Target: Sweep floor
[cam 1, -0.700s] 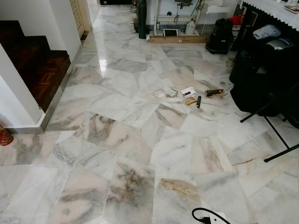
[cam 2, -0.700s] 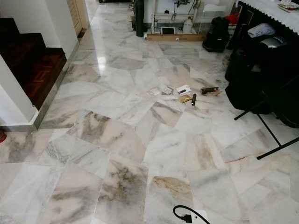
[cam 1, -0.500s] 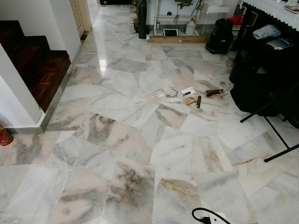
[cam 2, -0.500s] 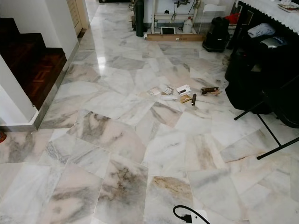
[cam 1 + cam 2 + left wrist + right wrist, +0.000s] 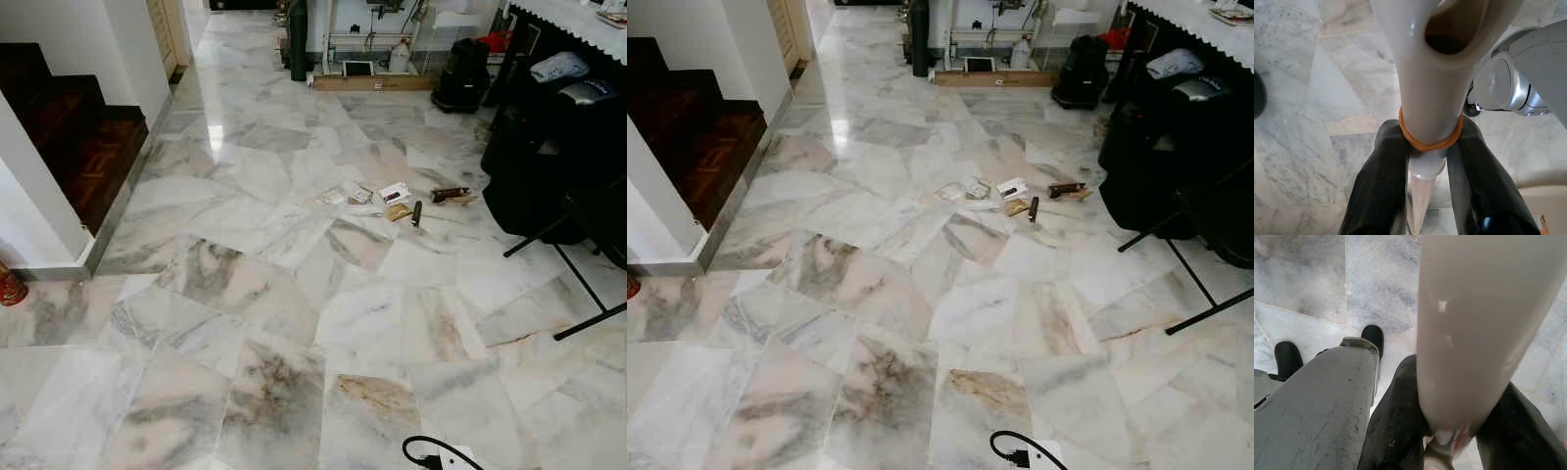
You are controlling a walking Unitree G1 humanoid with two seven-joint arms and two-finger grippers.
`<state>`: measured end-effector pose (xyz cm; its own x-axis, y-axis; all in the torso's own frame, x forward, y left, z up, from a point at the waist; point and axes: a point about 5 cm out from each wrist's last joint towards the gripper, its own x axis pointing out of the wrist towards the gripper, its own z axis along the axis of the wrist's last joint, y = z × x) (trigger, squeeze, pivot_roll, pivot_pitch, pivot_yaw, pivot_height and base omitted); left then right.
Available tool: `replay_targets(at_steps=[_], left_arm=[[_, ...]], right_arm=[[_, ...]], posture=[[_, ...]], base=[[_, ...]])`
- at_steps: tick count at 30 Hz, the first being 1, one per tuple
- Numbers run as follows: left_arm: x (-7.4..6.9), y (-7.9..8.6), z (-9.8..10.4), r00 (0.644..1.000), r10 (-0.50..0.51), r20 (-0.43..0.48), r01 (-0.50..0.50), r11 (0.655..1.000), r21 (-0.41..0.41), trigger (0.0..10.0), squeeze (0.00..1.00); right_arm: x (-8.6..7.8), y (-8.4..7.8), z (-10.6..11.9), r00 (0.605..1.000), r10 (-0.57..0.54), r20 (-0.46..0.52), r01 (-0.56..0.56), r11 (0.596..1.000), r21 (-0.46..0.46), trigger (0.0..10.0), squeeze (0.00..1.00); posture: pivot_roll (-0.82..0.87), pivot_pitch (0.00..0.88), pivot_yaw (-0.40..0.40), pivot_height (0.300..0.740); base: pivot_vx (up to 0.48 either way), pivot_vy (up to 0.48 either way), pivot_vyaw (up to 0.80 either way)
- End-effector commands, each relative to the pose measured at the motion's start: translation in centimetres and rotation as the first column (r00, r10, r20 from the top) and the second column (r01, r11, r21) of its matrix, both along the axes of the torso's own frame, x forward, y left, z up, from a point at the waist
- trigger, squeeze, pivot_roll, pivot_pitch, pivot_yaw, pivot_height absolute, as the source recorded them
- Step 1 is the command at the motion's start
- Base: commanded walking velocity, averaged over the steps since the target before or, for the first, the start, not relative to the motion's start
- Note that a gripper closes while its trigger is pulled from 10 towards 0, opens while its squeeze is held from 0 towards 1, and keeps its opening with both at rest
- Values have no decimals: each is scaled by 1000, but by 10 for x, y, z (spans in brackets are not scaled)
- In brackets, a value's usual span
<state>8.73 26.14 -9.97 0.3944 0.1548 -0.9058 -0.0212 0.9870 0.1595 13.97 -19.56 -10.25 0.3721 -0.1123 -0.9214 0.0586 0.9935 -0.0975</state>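
Gripping a white handle: left gripper has both black fingers clamped on it, just below an orange rubber band wrapped round the shaft. Right gripper likewise pinches a pale handle between its fingers; whether both grippers hold one tool or two, can't tell. Robot's grey leg and black feet sit at the left of the right wrist frame, on marble. Head view: marble floor fills the frame. Litter lies right of centre, upper-middle: paper scraps, a small white box, a tan piece, a dark stick-like item, a brown object furthest right, all close together. Dark wooden stairs at upper left, red can at the left edge. Black bags and a black stand on the right side. Black cable with plug at the bottom edge, right of centre. Cardboard box and black case along the top.
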Motion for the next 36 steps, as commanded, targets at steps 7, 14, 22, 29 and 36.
replay_targets(at_steps=[7, 14, 22, 29, 36], left_arm=[[63, -39, 9, 985, -36, 167, 41, 999, -28, 10000, 0], [59, -36, 8, 984, -17, 180, 23, 999, -33, 10000, 0], [60, -37, 9, 981, -19, 194, 25, 999, -30, 10000, 0], [60, -37, 9, 981, -17, 193, 23, 999, -27, 10000, 0], [57, -37, 8, 984, 1, 179, 6, 999, -35, 10000, 0]], right_arm=[[44, 17, 17, 982, -12, 187, -10, 993, 116, 10000, 0], [45, 21, 17, 978, -36, 206, 6, 990, 142, 10000, 0], [45, 21, 17, 978, -31, 208, 0, 989, 147, 10000, 0], [45, 21, 17, 978, -21, 209, -9, 990, 141, 10000, 0], [46, 20, 18, 974, -24, 224, -8, 990, 141, 10000, 0]], posture=[[76, 41, -51, 740], [75, 87, -49, 740], [78, 78, -52, 740], [79, 69, -55, 740], [81, 62, -57, 740]], base=[[0, 0, 0], [0, 0, 0], [0, 0, 0], [0, 0, 0], [0, 0, 0]])
